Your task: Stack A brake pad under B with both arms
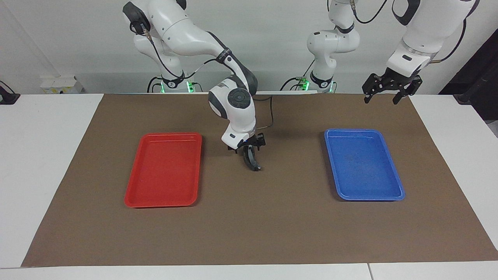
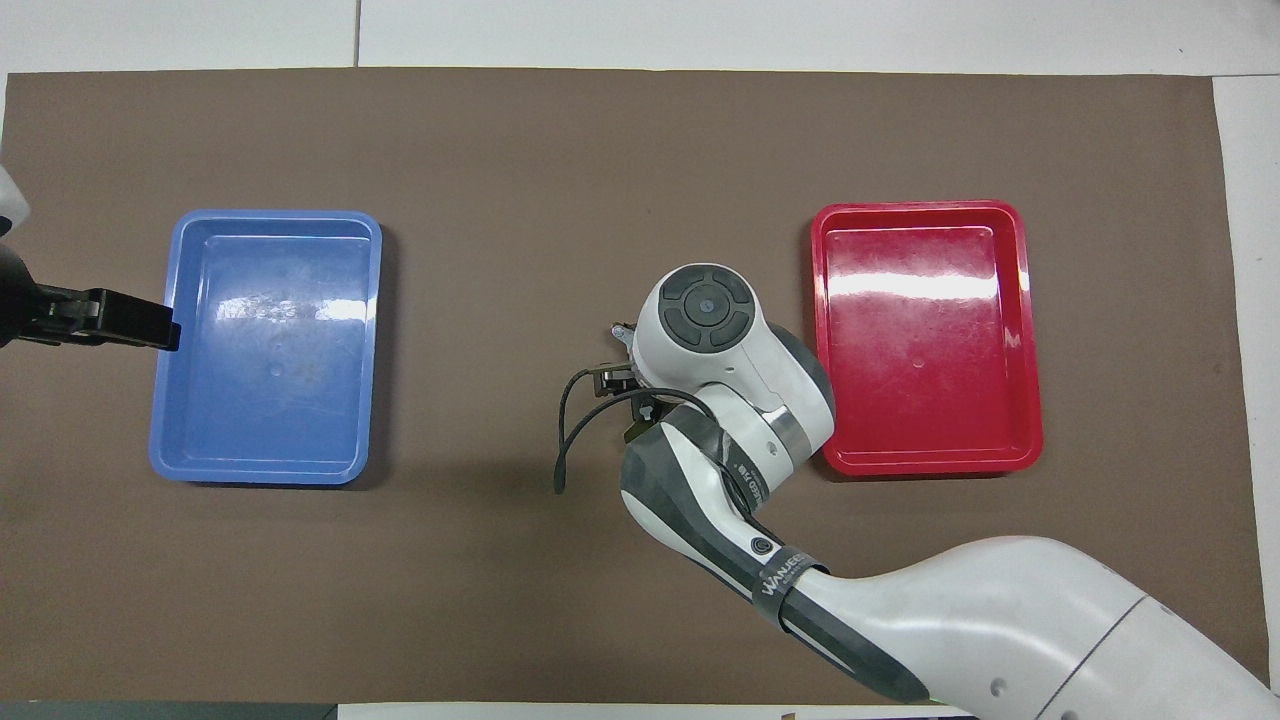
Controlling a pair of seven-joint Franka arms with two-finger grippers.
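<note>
The long curved dark piece B [image 1: 252,161] lies on the brown mat between the two trays. My right gripper [image 1: 249,147] hangs just above its end nearer to the robots, fingers spread and off it. The short grey A brake pad does not show apart from B; I cannot tell whether it lies under B. In the overhead view the right arm's wrist [image 2: 705,320] covers this spot. My left gripper [image 1: 382,100] is open and empty, raised over the mat's edge by the robots at the left arm's end, and waits; it also shows in the overhead view [image 2: 150,322].
A red tray [image 1: 163,169] lies on the mat toward the right arm's end and a blue tray [image 1: 363,163] toward the left arm's end; both hold nothing. They also show in the overhead view, red [image 2: 925,340] and blue [image 2: 270,345].
</note>
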